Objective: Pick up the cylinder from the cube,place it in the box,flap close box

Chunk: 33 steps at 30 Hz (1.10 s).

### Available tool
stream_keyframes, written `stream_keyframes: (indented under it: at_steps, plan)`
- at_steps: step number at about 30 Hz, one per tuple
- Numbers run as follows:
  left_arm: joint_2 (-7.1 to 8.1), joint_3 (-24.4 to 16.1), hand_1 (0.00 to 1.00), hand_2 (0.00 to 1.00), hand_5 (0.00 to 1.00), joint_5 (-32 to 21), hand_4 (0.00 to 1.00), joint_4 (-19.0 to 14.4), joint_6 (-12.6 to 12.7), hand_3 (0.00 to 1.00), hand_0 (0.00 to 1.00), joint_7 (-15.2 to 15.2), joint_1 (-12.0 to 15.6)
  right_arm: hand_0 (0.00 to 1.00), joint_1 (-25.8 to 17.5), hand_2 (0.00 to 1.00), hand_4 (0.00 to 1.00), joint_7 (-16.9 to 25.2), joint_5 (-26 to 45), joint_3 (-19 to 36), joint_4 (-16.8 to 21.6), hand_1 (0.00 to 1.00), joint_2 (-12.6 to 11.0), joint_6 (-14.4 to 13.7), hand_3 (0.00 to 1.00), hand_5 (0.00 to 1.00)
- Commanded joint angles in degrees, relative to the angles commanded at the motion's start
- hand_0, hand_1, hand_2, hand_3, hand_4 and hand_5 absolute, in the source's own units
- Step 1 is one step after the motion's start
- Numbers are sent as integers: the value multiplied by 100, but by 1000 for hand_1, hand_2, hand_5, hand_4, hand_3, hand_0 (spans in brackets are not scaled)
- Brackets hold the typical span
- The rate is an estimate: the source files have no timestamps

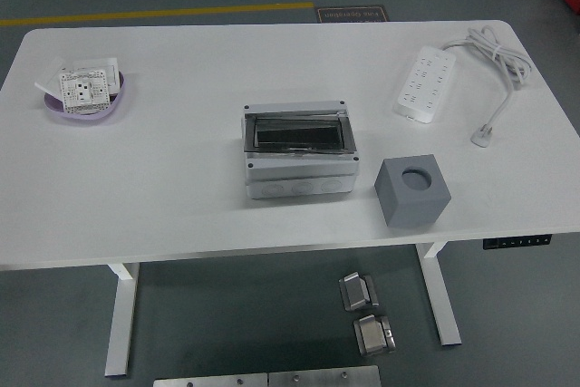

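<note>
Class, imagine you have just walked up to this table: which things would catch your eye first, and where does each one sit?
The grey box with its dark window sits at the middle of the white table, and a grey cube with a round hole in its top stands right of it near the front edge. A white power strip with its coiled cord lies at the far right, and a purple dish holding white socket plates at the far left.
</note>
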Motion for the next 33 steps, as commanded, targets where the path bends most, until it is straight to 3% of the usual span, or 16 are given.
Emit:
stream_keyframes:
  at_steps: [3,4,24,33]
  plan:
    - [-14,-105,679,600,334,75,563,-22,-20,622,684,12,-5,734,4,774,819,-11,-6,-2,-1,730,7,30,811,535]
    - [-15,-133,673,599,339,96,563,-30,-26,621,681,16,-2,779,5,796,832,-14,-10,-9,0,756,4,37,875,577]
    - [-95,-504,668,593,324,398,600,-123,-60,625,677,46,16,783,378,764,842,136,-73,-815,-191,739,144,-88,849,595]
    - [-125,-539,668,593,328,407,606,-102,-58,626,677,54,0,779,424,757,849,93,-112,-904,-178,727,59,-144,842,611]
